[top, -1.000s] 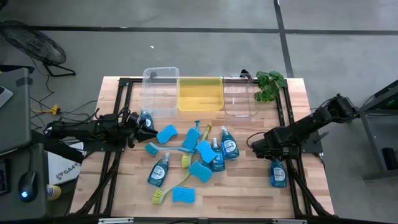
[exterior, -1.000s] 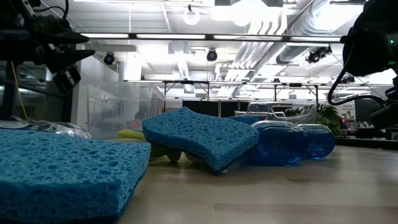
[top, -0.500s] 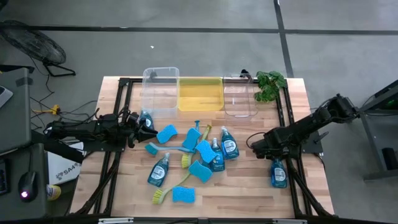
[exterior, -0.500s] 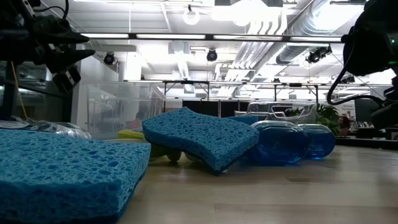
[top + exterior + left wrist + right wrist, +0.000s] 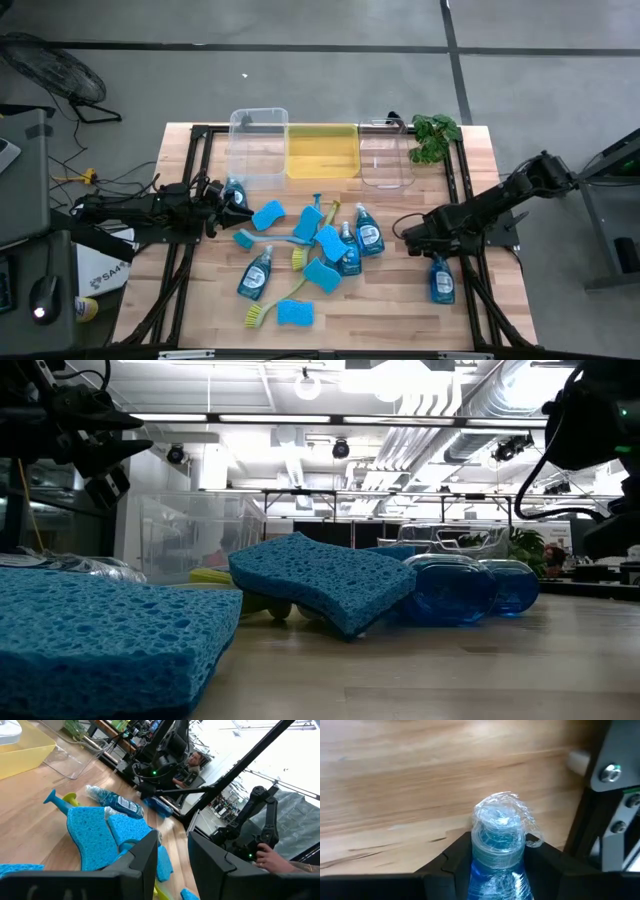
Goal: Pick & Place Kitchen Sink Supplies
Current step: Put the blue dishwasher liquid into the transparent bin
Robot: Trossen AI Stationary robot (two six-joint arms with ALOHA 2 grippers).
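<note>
The right gripper (image 5: 428, 252) sits low over the right side of the wooden table (image 5: 400, 320), its two dark fingers (image 5: 555, 865) pressed against either side of the neck of a soap bottle (image 5: 440, 280). In the right wrist view this bottle (image 5: 501, 852) stands between the fingers, its cap end wrapped in clear film and pointing at the bare table boards. Seen from above, the bottle lies flat on the table with its body trailing away from the gripper toward the near edge, well apart from the other supplies. The left gripper (image 5: 238, 203) is stationed at the left side of the table, beside a second soap bottle (image 5: 234, 190); in the left wrist view its fingers (image 5: 145, 860) show a narrow gap with nothing visible between them. The main pile lies at the table centre: several blue sponges (image 5: 322, 274), more soap bottles (image 5: 368, 234) and yellow-green dish brushes (image 5: 262, 314), some touching or overlapping. Along the far edge stand three bins side by side: a clear bin (image 5: 238, 150), a yellow bin (image 5: 322, 168) and another clear bin (image 5: 408, 176). A green plant (image 5: 435, 135) sits at the far right corner, just beside the last bin. In the left wrist view a person (image 5: 192, 762) shows beyond the table.
</note>
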